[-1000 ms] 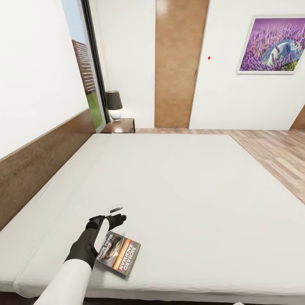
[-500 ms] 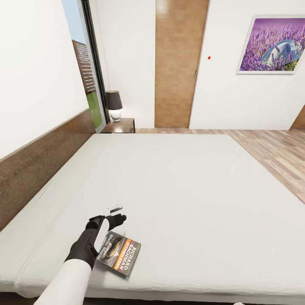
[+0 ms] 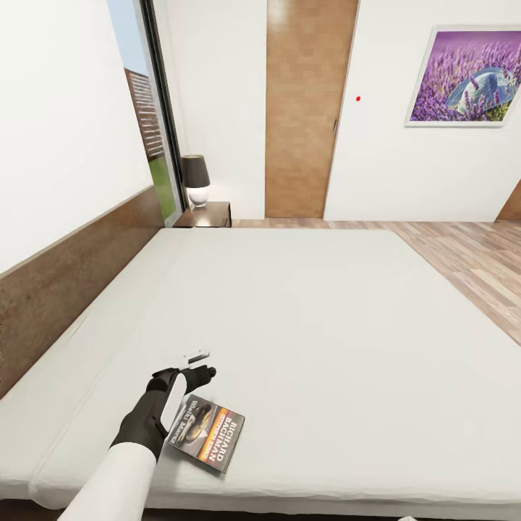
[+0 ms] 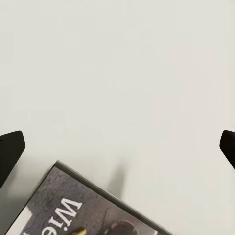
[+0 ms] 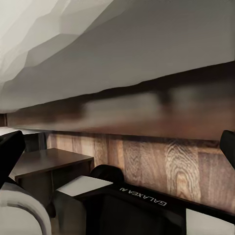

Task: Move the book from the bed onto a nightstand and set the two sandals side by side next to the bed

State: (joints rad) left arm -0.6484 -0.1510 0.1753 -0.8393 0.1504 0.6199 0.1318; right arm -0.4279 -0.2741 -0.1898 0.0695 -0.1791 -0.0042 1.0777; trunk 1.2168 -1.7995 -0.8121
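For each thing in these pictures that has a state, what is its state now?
book: lying flat on the bed, cover up, not gripped
left pincer: open, over the book's edge
right pincer: open, beside the bed frame
bed: covered with a white sheet
door: closed
lamp: upright on the nightstand

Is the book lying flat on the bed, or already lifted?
Lying flat: the book rests cover-up on the bed, with the open left gripper above its edge.
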